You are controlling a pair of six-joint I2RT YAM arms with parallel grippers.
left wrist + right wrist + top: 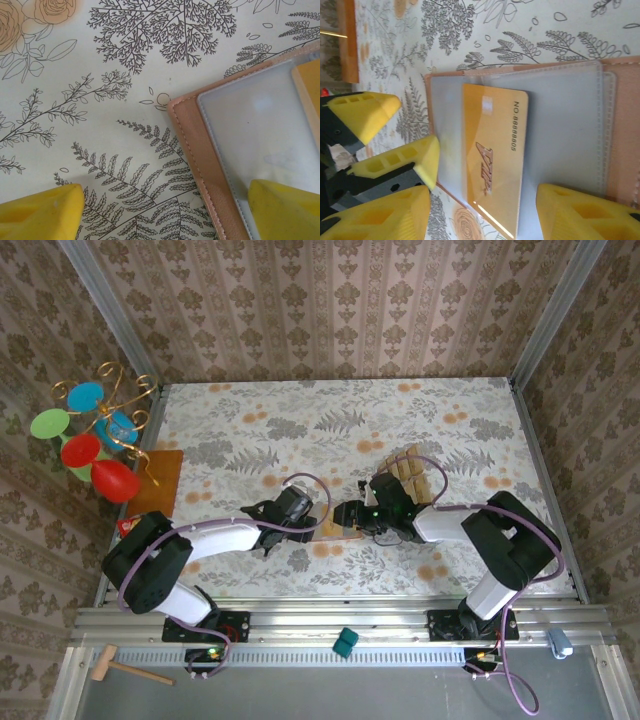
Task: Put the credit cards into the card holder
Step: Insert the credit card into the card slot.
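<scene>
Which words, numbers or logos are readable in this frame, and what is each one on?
"NO. 88888805": printed along one edge of the card; the exact digit count is uncertain.
"VIP": slanted script logo on the same card.
No text is legible on the holder or anywhere else.

White-and-black arms (220, 538), purple cables (300, 477) — yellow wedge-shaped jaws

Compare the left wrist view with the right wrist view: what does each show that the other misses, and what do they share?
Left wrist: the stitched corner of the card holder close up, one left finger over its clear sleeve. Right wrist: the printed face of the credit card and the orange-brown board. Shared: the open holder on the fern-print cloth.
</scene>
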